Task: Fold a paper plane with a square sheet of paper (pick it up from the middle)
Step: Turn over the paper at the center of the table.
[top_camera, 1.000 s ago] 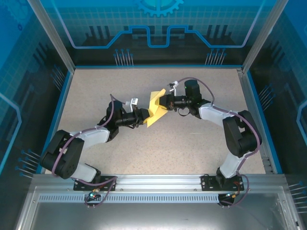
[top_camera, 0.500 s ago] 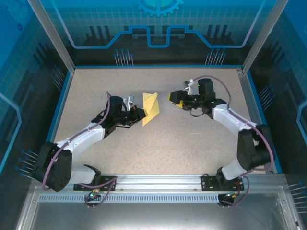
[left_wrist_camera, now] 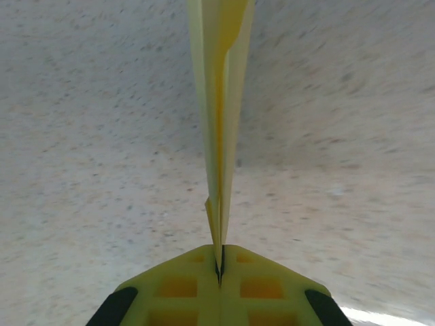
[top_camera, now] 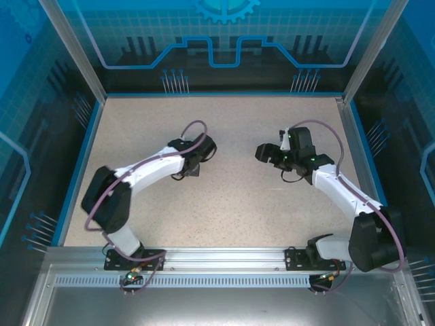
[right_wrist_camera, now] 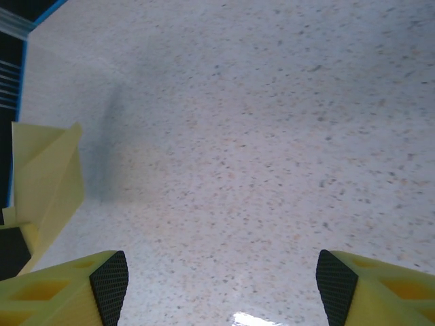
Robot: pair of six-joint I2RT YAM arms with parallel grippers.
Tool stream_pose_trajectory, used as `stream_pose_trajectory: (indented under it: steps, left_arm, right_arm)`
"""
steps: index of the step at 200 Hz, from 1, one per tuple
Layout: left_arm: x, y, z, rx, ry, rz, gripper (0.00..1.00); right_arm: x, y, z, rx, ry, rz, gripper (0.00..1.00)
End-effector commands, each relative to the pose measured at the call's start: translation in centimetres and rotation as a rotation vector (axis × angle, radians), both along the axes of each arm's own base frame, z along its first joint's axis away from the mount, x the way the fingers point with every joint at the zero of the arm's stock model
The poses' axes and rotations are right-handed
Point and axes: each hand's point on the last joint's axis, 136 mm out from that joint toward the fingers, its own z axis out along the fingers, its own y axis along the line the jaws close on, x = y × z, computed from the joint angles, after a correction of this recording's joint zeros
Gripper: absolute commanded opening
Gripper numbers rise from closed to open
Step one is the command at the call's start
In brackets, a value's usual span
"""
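Paper plane [left_wrist_camera: 219, 102] looks nearly folded, I judge. Above the speckled table [left_wrist_camera: 81, 136], my left gripper [left_wrist_camera: 219, 268] is clamped on its lower edge, holding it edge-on. My right gripper [right_wrist_camera: 223, 288] stands wide apart, empty. Layers and centre crease are in; perhaps only wing-spreading remains.

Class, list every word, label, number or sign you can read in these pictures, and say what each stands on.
None can be read.
The blue back wall bears only a gear emblem and line patterns, no letters.
The folded yellow paper and the speckled table are blank.
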Motion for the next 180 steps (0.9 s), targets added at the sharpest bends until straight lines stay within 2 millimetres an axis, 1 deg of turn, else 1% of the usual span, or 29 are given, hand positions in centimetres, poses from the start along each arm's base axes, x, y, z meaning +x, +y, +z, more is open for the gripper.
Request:
stream_pose_trajectory:
  steps: [1, 19, 43, 51, 67, 81, 95, 103, 110, 115, 120, 122, 124, 137, 143, 156, 161, 166, 169, 170, 172, 174, 178, 180]
  left_arm:
    - [-0.6, 1.1, 0.1, 0.203, 0.042, -0.021, 0.07]
    - [-0.5, -1.2, -2.2, 0.172, 0.087, -0.051, 0.09]
    - [-0.5, -4.3, -5.1, 0.077, 0.149, -0.081, 0.13]
    - [-0.6, -5.3, -6.0, 0.036, 0.171, -0.088, 0.17]
    - [-0.6, -7.2, -7.0, -0.067, 0.191, -0.100, 0.31]
    - [-0.6, -8.8, -6.6, -0.166, 0.182, -0.114, 0.43]
    - [-0.4, -10.3, -5.0, -0.292, 0.156, -0.137, 0.54]
    - [-0.3, -10.8, -3.9, -0.368, 0.138, -0.139, 0.58]
    - [-0.2, -11.1, -2.9, -0.444, 0.123, -0.136, 0.61]
    - [-0.1, -11.0, -2.3, -0.493, 0.114, -0.129, 0.64]
    - [0.0, -10.8, -1.7, -0.541, 0.099, -0.119, 0.67]
    - [0.1, -10.7, -1.3, -0.560, 0.091, -0.113, 0.68]
    - [0.2, -10.6, -0.9, -0.580, 0.080, -0.109, 0.69]
    - [0.4, -9.2, 0.2, -0.676, 0.039, -0.066, 0.72]
    - [0.6, -8.1, 0.5, -0.710, 0.019, -0.035, 0.74]
    - [0.6, -5.6, 1.0, -0.755, -0.030, 0.039, 0.77]
    - [0.7, -4.6, 1.1, -0.765, -0.048, 0.069, 0.78]
    - [0.6, -3.4, 0.8, -0.763, -0.058, 0.104, 0.79]
    - [0.7, -2.8, 1.1, -0.768, -0.073, 0.122, 0.79]
    - [0.6, -2.6, 1.1, -0.769, -0.078, 0.126, 0.79]
    - [0.5, -2.2, 0.9, -0.767, -0.077, 0.139, 0.80]
    - [0.6, -1.9, 1.2, -0.773, -0.090, 0.148, 0.80]
    - [0.4, -1.1, 0.9, -0.772, -0.093, 0.172, 0.81]
    - [0.4, -0.7, 0.9, -0.774, -0.100, 0.183, 0.81]
  right_arm:
    - [-0.5, -1.5, -0.6, -0.077, 0.004, -0.036, 0.77]
    - [-0.7, -1.7, -0.9, -0.083, 0.011, -0.046, 0.77]
    - [-0.8, -1.8, -1.5, -0.086, 0.026, -0.053, 0.77]
    - [-0.9, -1.9, -1.7, -0.087, 0.031, -0.056, 0.77]
    - [-0.9, -1.8, -1.9, -0.088, 0.038, -0.055, 0.77]
    - [-0.9, -1.9, -2.0, -0.096, 0.044, -0.050, 0.77]
    - [-0.9, -1.7, -2.0, -0.119, 0.040, -0.033, 0.76]
    - [-0.9, -1.5, -1.9, -0.141, 0.034, -0.021, 0.76]
    - [-0.9, -0.9, -1.8, -0.167, 0.026, 0.003, 0.75]
    - [-1.0, -0.5, -1.8, -0.189, 0.023, 0.016, 0.75]
    - [-1.3, -0.1, -2.4, -0.216, 0.036, 0.033, 0.75]
    - [-0.9, 0.3, -1.6, -0.218, 0.017, 0.039, 0.75]
    - [-0.9, 0.6, -1.4, -0.224, 0.013, 0.045, 0.75]
    - [-1.1, 2.8, -1.5, -0.252, 0.012, 0.097, 0.73]
    - [-1.1, 4.0, -1.7, -0.260, 0.014, 0.117, 0.72]
    - [-1.4, 7.2, -2.4, -0.262, 0.028, 0.176, 0.69]
    - [-1.7, 8.7, -2.6, -0.257, 0.030, 0.205, 0.67]
    - [-1.8, 10.1, -2.8, -0.251, 0.033, 0.230, 0.65]
    - [-2.2, 11.6, -3.0, -0.251, 0.036, 0.260, 0.64]
    - [-2.2, 11.6, -3.0, -0.251, 0.036, 0.260, 0.64]
    - [-2.3, 12.3, -3.1, -0.250, 0.036, 0.274, 0.63]
    - [-2.4, 12.8, -3.2, -0.251, 0.039, 0.284, 0.62]
    - [-2.7, 14.1, -3.1, -0.250, 0.035, 0.308, 0.60]
    - [-2.9, 14.7, -3.5, -0.256, 0.042, 0.320, 0.59]
